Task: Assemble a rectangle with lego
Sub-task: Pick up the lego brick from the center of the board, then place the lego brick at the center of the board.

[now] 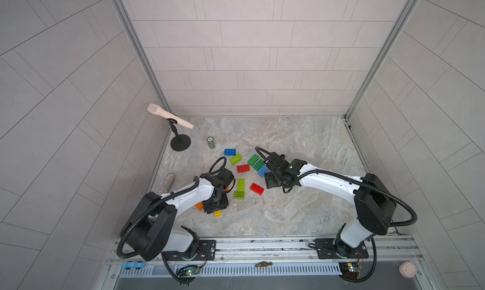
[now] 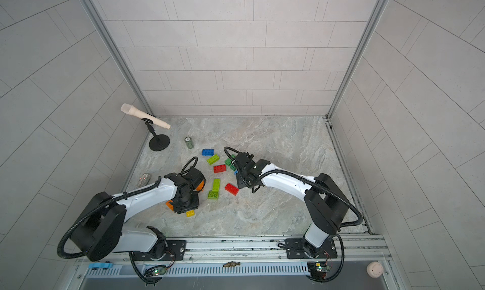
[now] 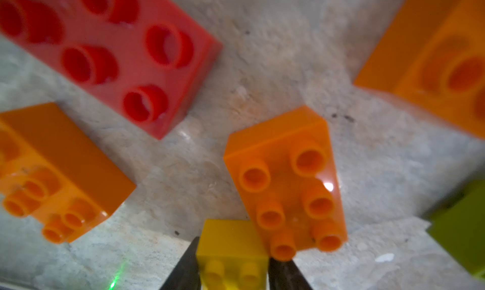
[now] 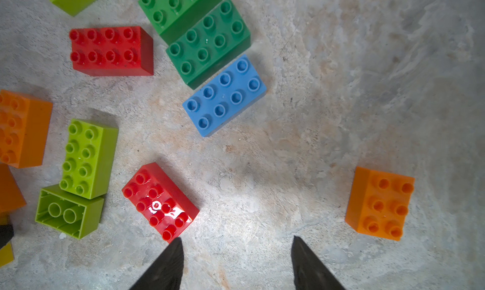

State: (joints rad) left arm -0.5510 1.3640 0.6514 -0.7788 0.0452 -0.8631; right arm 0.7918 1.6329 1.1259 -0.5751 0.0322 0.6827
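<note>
In the left wrist view my left gripper (image 3: 232, 259) is shut on a yellow lego brick (image 3: 231, 249), one dark finger against each side. An orange brick (image 3: 286, 181) touches the yellow one, and a red brick (image 3: 110, 52) and two more orange ones lie around them. In a top view the yellow brick (image 1: 217, 214) peeks out beneath the left wrist. My right gripper (image 4: 236, 245) is open over bare table, between a red brick (image 4: 160, 202) and an orange brick (image 4: 379, 203). Two dark green bricks (image 4: 207, 42), a blue (image 4: 224, 95) and lime ones (image 4: 88, 157) lie beyond.
A microphone on a black stand (image 1: 170, 116) stands at the back left, with a small dark green cylinder (image 1: 211, 142) next to it. A glittery tube (image 1: 167, 182) lies by the left wall. Tiled walls close in three sides, and the metal rail (image 1: 262, 245) runs along the front.
</note>
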